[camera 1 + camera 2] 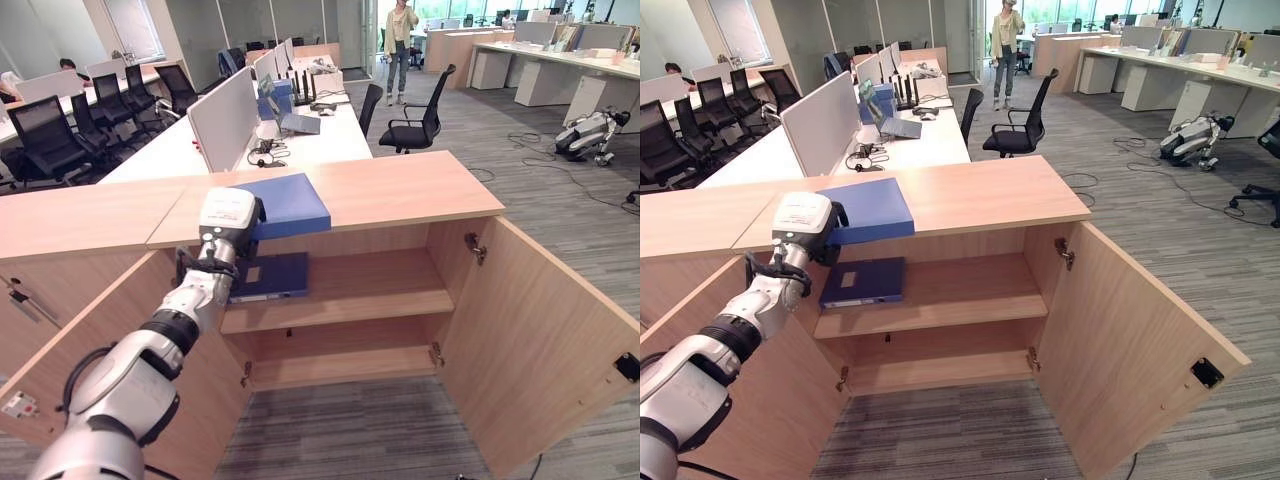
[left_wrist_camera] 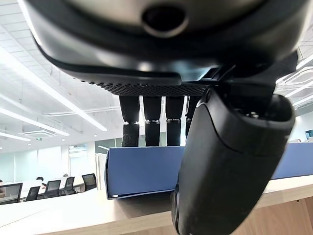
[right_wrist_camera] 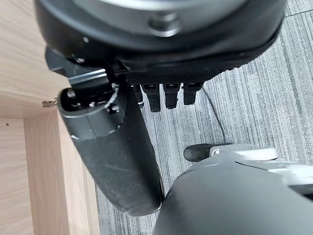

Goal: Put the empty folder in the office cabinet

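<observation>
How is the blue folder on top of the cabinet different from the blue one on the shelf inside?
The top folder lies on the cabinet top, sticking out over its front edge; the shelf folder lies inside on the upper shelf. The top folder looks lighter blue, the shelf folder darker. The left hand is at the top folder, not the shelf folder. Both are blue and lie flat.
</observation>
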### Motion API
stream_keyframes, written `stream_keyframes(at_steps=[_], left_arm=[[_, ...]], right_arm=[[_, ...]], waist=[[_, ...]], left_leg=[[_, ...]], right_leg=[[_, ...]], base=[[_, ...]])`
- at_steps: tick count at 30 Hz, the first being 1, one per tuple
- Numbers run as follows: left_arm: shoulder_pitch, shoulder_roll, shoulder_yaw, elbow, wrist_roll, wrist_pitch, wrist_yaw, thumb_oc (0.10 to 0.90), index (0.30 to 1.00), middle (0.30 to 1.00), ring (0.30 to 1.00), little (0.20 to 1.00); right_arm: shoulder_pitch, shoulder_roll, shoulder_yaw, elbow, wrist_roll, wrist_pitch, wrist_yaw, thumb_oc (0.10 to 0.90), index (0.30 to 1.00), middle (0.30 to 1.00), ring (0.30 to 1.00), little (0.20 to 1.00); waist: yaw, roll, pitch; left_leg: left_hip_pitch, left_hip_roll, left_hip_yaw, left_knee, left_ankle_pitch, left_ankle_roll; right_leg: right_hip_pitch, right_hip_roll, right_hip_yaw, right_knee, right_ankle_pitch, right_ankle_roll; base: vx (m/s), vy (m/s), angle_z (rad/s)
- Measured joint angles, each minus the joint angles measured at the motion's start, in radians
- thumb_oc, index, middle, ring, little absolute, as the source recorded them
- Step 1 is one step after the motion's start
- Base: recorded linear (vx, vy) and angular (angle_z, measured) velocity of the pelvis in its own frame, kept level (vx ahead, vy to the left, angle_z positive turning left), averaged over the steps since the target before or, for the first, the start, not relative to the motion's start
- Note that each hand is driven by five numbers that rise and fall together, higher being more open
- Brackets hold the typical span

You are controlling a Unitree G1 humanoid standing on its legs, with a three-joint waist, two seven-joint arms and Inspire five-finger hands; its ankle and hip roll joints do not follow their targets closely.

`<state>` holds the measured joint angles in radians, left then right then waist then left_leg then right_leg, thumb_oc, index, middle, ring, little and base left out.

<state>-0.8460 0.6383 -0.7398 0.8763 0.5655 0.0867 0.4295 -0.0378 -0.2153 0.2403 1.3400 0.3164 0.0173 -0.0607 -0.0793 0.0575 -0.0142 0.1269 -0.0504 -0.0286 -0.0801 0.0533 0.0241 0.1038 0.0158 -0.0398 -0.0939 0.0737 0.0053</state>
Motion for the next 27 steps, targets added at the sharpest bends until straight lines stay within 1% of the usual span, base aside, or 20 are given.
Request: stream_keyframes(at_steps=[2, 4, 7, 8, 9, 10, 11, 12, 13, 14, 15, 16, 18, 19, 20, 21, 22, 23, 25, 27], left_arm=[[0.0, -0.009, 0.001, 0.006, 0.0, 0.001, 0.009, 0.4, 0.3, 0.3, 0.3, 0.3], [0.018, -0.034, 0.046, -0.059, -0.003, 0.023, 0.016, 0.4, 0.3, 0.3, 0.3, 0.3], [0.115, -0.029, 0.156, -0.269, -0.008, 0.027, 0.011, 0.4, 0.3, 0.3, 0.3, 0.3], [0.195, -0.036, 0.218, -0.417, -0.015, 0.023, 0.007, 0.4, 0.3, 0.3, 0.3, 0.3], [0.252, -0.037, 0.254, -0.511, -0.021, 0.009, 0.001, 0.4, 0.3, 0.3, 0.3, 0.3], [0.352, -0.042, 0.299, -0.663, -0.048, -0.027, -0.006, 0.4, 0.3, 0.3, 0.3, 0.3], [0.407, -0.056, 0.306, -0.739, -0.058, -0.067, -0.008, 0.4, 0.3, 0.3, 0.3, 0.3], [0.446, -0.072, 0.306, -0.797, -0.069, -0.092, -0.013, 0.4, 0.3, 0.3, 0.3, 0.3], [0.52, -0.086, 0.32, -0.894, -0.098, -0.123, -0.037, 0.4, 0.3, 0.3, 0.3, 0.3], [0.605, -0.103, 0.342, -0.991, -0.142, -0.163, -0.058, 0.4, 0.3, 0.3, 0.3, 0.3], [0.633, -0.106, 0.341, -1.024, -0.178, -0.186, -0.073, 0.4, 0.3, 0.3, 0.3, 0.3], [0.691, -0.105, 0.351, -1.101, -0.23, -0.221, -0.104, 0.4, 0.3, 0.3, 0.3, 0.3], [0.738, -0.105, 0.363, -1.154, -0.26, -0.226, -0.114, 0.4, 0.3, 0.3, 0.3, 0.3], [0.755, -0.093, 0.367, -1.154, -0.287, -0.216, -0.121, 0.4, 0.3, 0.3, 0.3, 0.3], [0.755, -0.084, 0.37, -1.148, -0.287, -0.215, -0.132, 0.4, 0.3, 0.3, 0.3, 0.3], [0.773, -0.057, 0.376, -1.153, -0.301, -0.214, -0.141, 0.4, 0.3, 0.3, 0.3, 0.3], [0.787, -0.05, 0.382, -1.155, -0.322, -0.214, -0.148, 0.4, 0.3, 0.3, 0.3, 0.3], [0.804, -0.047, 0.395, -1.17, -0.365, -0.212, -0.165, 0.4, 0.3, 0.3, 0.3, 0.3], [0.879, -0.028, 0.444, -1.238, -0.601, -0.225, -0.245, 0.4, 0.3, 0.3, 0.3, 0.3], [0.912, -0.034, 0.45, -1.237, -0.694, -0.238, -0.273, 0.4, 0.3, 0.3, 0.3, 0.3]], right_arm=[[0.001, 0.0, 0.001, 0.0, 0.0, 0.0, -0.004, 0.8, 0.9, 0.9, 0.9, 0.9], [0.004, 0.0, 0.0, 0.0, 0.0, 0.0, -0.006, 0.8, 0.9, 0.9, 0.9, 0.9], [0.006, 0.0, -0.001, -0.001, -0.001, 0.0, -0.013, 0.8, 0.9, 0.9, 0.9, 0.9], [0.015, 0.0, -0.02, -0.006, -0.001, 0.0, -0.015, 0.8, 0.9, 0.9, 0.9, 0.9], [0.021, 0.001, -0.022, -0.009, -0.001, -0.001, -0.015, 0.8, 0.9, 0.9, 0.9, 0.9], [0.028, 0.003, -0.034, -0.01, -0.001, -0.004, -0.017, 0.8, 0.9, 0.9, 0.9, 0.9], [0.036, 0.007, -0.049, -0.01, -0.001, -0.004, -0.019, 0.8, 0.9, 0.9, 0.9, 0.9], [0.04, 0.008, -0.058, -0.009, -0.001, -0.004, -0.022, 0.8, 0.9, 0.9, 0.9, 0.9], [0.036, 0.009, -0.063, -0.013, -0.001, -0.001, -0.027, 0.8, 0.9, 0.9, 0.9, 0.9], [0.037, 0.011, -0.064, -0.011, -0.001, -0.007, -0.027, 0.8, 0.9, 0.9, 0.9, 0.9], [0.038, 0.013, -0.066, -0.01, -0.001, -0.009, -0.027, 0.8, 0.9, 0.9, 0.9, 0.9], [0.041, 0.016, -0.073, -0.009, -0.001, -0.007, -0.029, 0.8, 0.9, 0.9, 0.9, 0.9], [0.042, 0.016, -0.076, -0.009, -0.001, -0.008, -0.029, 0.8, 0.9, 0.9, 0.9, 0.9], [0.045, 0.016, -0.076, -0.01, -0.001, -0.013, -0.03, 0.8, 0.9, 0.9, 0.9, 0.9], [0.045, 0.016, -0.076, -0.009, -0.001, -0.016, -0.032, 0.8, 0.9, 0.9, 0.9, 0.9], [0.046, 0.017, -0.078, -0.011, -0.001, -0.02, -0.032, 0.8, 0.9, 0.9, 0.9, 0.9], [0.048, 0.019, -0.078, -0.012, -0.001, -0.025, -0.032, 0.8, 0.9, 0.9, 0.9, 0.9], [0.048, 0.02, -0.075, -0.025, -0.001, -0.027, -0.033, 0.8, 0.9, 0.9, 0.9, 0.9], [0.059, 0.022, -0.065, -0.048, -0.001, -0.03, -0.026, 0.8, 0.9, 0.9, 0.9, 0.9], [0.052, 0.018, -0.047, -0.055, -0.002, -0.025, -0.023, 0.8, 0.9, 0.9, 0.9, 0.9]], waist=[[0.001, 0.0, 0.0], [0.007, -0.001, 0.0], [0.015, -0.002, 0.001], [0.027, -0.003, 0.002], [0.029, -0.005, 0.003], [0.03, -0.008, 0.005], [0.039, -0.011, 0.007], [0.051, -0.015, 0.008], [0.064, -0.021, 0.013], [0.062, -0.023, 0.018], [0.069, -0.026, 0.021], [0.086, -0.033, 0.027], [0.09, -0.034, 0.033], [0.097, -0.039, 0.041], [0.106, -0.036, 0.052], [0.11, -0.041, 0.061], [0.11, -0.044, 0.063], [0.11, -0.046, 0.067], [0.113, -0.055, 0.08], [0.118, -0.057, 0.082]], left_leg=[[0.0, 0.0, 0.0, 0.0, 0.0, 0.0], [-0.002, -0.001, -0.003, 0.0, 0.0, 0.0], [-0.004, -0.001, -0.004, 0.0, 0.0, 0.0], [-0.006, -0.001, -0.005, -0.001, -0.001, 0.002], [-0.006, -0.001, -0.007, -0.001, -0.002, 0.003], [-0.006, -0.002, -0.015, -0.001, -0.003, 0.004], [-0.006, -0.003, -0.024, 0.0, -0.003, 0.005], [-0.005, -0.004, -0.027, -0.001, -0.003, 0.005], [-0.007, -0.004, -0.029, -0.001, -0.003, 0.005], [-0.008, -0.005, -0.031, -0.001, -0.004, 0.005], [-0.008, -0.005, -0.036, -0.001, -0.004, 0.004], [-0.009, -0.004, -0.042, -0.001, -0.011, -0.005], [-0.011, -0.004, -0.051, -0.004, -0.01, -0.005], [-0.011, -0.005, -0.06, -0.004, -0.008, -0.007], [-0.012, -0.004, -0.061, -0.004, -0.008, -0.008], [-0.017, -0.003, -0.061, -0.001, -0.005, -0.009], [-0.018, -0.002, -0.061, -0.001, -0.005, -0.009], [-0.018, -0.002, -0.061, -0.001, -0.005, -0.008], [-0.017, -0.002, -0.062, 0.0, 0.001, 0.0], [-0.016, -0.004, -0.066, 0.0, 0.0, 0.0]], right_leg=[[0.0, 0.0, 0.0, 0.0, 0.0, 0.0], [-0.001, -0.001, -0.002, 0.0, 0.0, 0.0], [-0.003, -0.002, -0.004, 0.0, 0.0, 0.0], [0.001, -0.002, -0.006, 0.0, -0.001, 0.0], [0.001, -0.002, -0.007, 0.0, -0.002, 0.0], [0.002, -0.003, -0.017, -0.001, -0.005, 0.003], [0.005, -0.004, -0.025, 0.0, -0.007, 0.004], [0.003, -0.004, -0.027, 0.0, -0.008, 0.004], [0.006, -0.005, -0.03, 0.0, -0.01, 0.004], [0.005, -0.005, -0.032, 0.0, -0.011, 0.002], [0.003, -0.006, -0.037, 0.0, -0.013, 0.003], [0.005, -0.005, -0.042, 0.0, -0.014, 0.003], [0.006, -0.005, -0.05, 0.0, -0.014, 0.003], [0.006, -0.005, -0.053, 0.0, -0.015, 0.001], [0.005, -0.004, -0.053, 0.0, -0.015, 0.001], [0.004, -0.003, -0.054, 0.0, -0.013, 0.0], [0.004, -0.002, -0.055, 0.0, -0.013, 0.0], [0.004, -0.002, -0.057, 0.0, -0.014, -0.001], [0.006, -0.003, -0.061, 0.0, -0.017, 0.0], [0.009, -0.004, -0.066, 0.0, -0.019, 0.003]], base=[[0.0, 0.0, 0.0], [0.0, 0.0, 0.0], [0.0, 0.0, 0.0], [0.0, 0.0, 0.0], [0.01, 0.011, 0.08], [-0.03, 0.007, 0.19], [-0.01, 0.0, 0.22], [-0.01, -0.006, 0.16], [-0.02, -0.01, 0.09], [-0.01, -0.015, 0.1], [0.0, -0.018, 0.14], [-0.01, -0.032, 0.15], [-0.01, -0.031, 0.14], [0.0, -0.024, 0.11], [0.0, -0.023, 0.08], [0.0, 0.0, 0.0], [0.0, 0.0, 0.0], [0.03, -0.006, -0.01], [0.0, -0.002, 0.03], [-0.01, -0.004, 0.09]])
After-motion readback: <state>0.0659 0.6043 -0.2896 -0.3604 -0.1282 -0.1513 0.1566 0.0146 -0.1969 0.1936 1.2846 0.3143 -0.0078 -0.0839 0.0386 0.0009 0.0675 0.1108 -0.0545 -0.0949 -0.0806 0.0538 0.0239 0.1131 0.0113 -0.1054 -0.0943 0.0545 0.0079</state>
